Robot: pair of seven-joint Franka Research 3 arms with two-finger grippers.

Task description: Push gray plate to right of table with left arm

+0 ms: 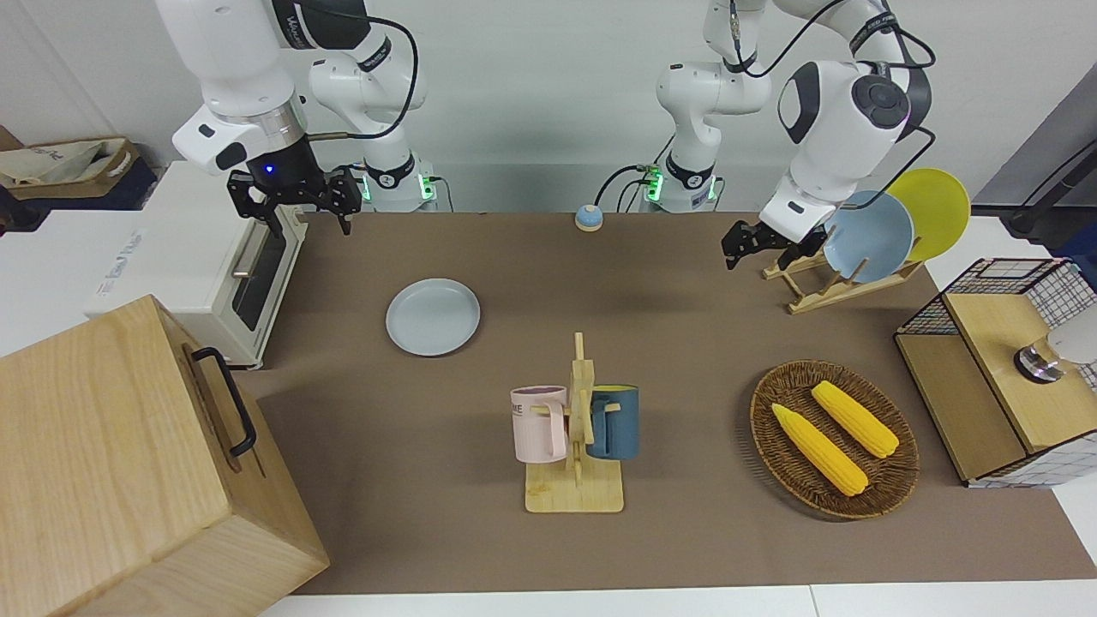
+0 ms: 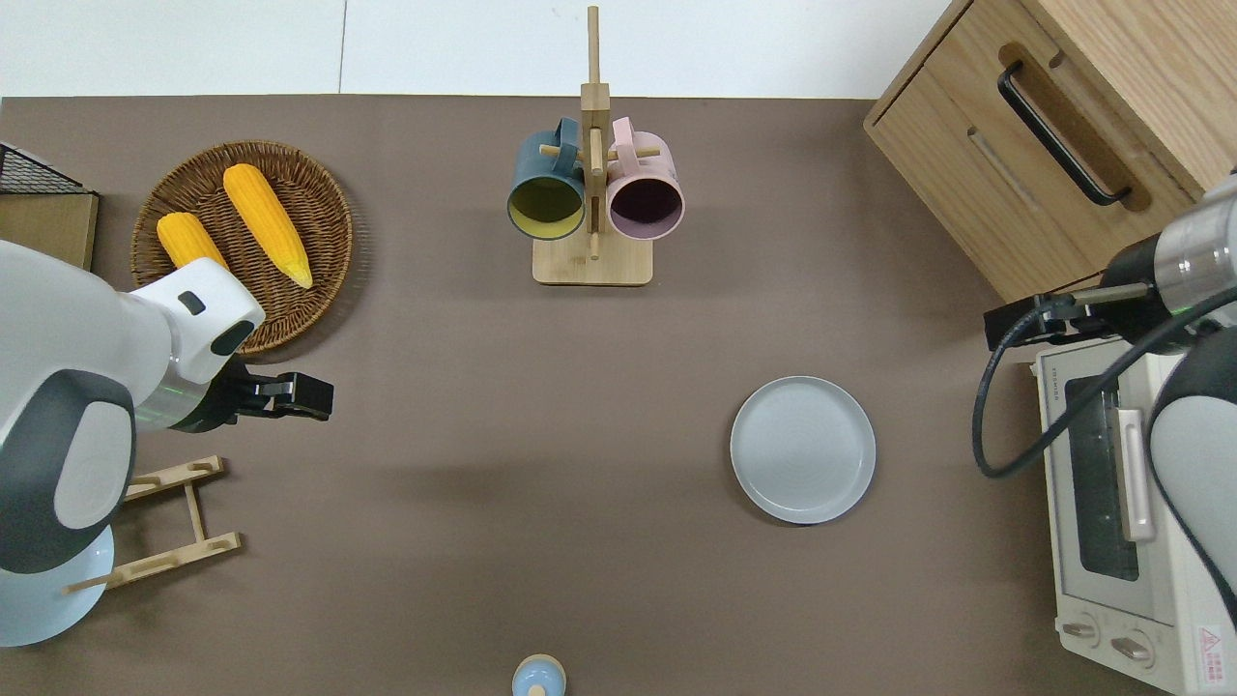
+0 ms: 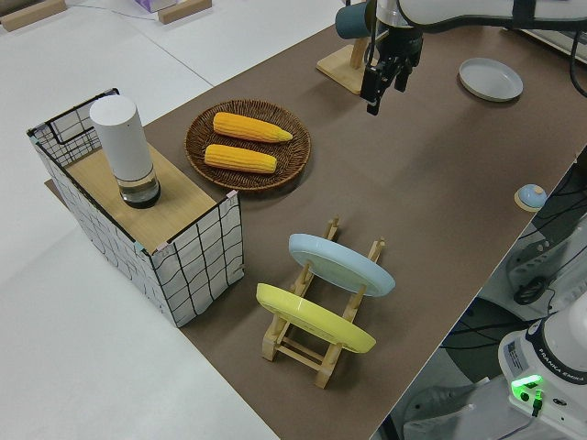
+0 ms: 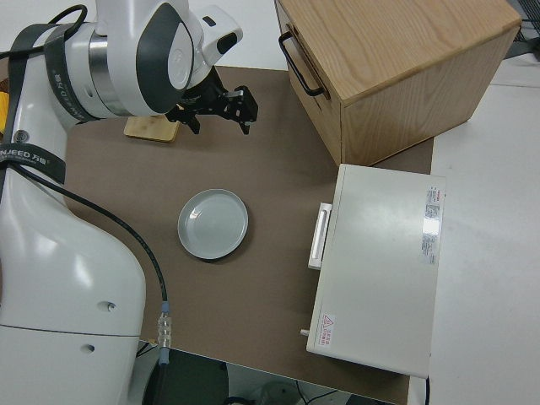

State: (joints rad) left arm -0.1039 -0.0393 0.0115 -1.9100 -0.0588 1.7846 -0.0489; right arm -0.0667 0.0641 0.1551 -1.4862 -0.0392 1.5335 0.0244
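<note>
Left gripper [image 2: 307,397] mid-left of overhead, fingers empty, gap wide; plate [image 2: 803,449] well apart. Shove risks hitting toaster oven [image 2: 1126,522].

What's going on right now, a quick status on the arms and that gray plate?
Left gripper up over bare mat near the corn basket, holding nothing. Right arm parked. Gray plate flat, untouched, toward the right arm's end. Nothing between them.

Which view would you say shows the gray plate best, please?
The overhead view: the gray plate shows whole and round, lying apart from everything. Front and right side views show it slanted; the left side view shows it small.
</note>
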